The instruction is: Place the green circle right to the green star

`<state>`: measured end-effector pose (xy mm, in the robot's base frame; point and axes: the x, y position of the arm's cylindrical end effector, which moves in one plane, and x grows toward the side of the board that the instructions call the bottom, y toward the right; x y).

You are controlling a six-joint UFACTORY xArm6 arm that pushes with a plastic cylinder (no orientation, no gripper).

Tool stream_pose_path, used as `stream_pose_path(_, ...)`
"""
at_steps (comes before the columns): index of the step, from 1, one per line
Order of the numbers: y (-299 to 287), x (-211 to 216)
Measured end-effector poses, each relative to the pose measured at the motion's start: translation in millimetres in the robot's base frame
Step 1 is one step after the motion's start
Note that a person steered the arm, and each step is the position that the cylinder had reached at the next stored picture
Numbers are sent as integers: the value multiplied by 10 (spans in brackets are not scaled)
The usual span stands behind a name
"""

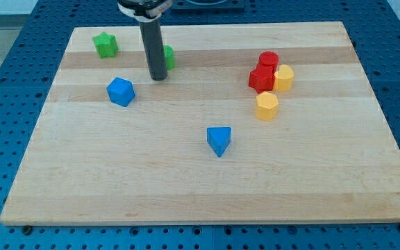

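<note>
The green star (105, 45) lies near the board's top left corner. The green circle (168, 57) sits to the star's right, mostly hidden behind my rod. My tip (158, 76) rests on the board just at the circle's lower left, touching or nearly touching it. The tip is to the right of the star and above and to the right of the blue block.
A blue block (121, 91) lies below the star. A blue triangle-like block (219, 140) sits mid-board. On the right are a red cylinder (269, 60), a red block (261, 79) and two yellow blocks (284, 78) (267, 106). The wooden board (82, 180) lies on a blue pegboard.
</note>
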<state>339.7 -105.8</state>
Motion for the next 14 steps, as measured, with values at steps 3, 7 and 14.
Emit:
stream_pose_path(3,-264,-267)
stream_pose_path(7,574,-268)
stream_pose_path(14,45,-571)
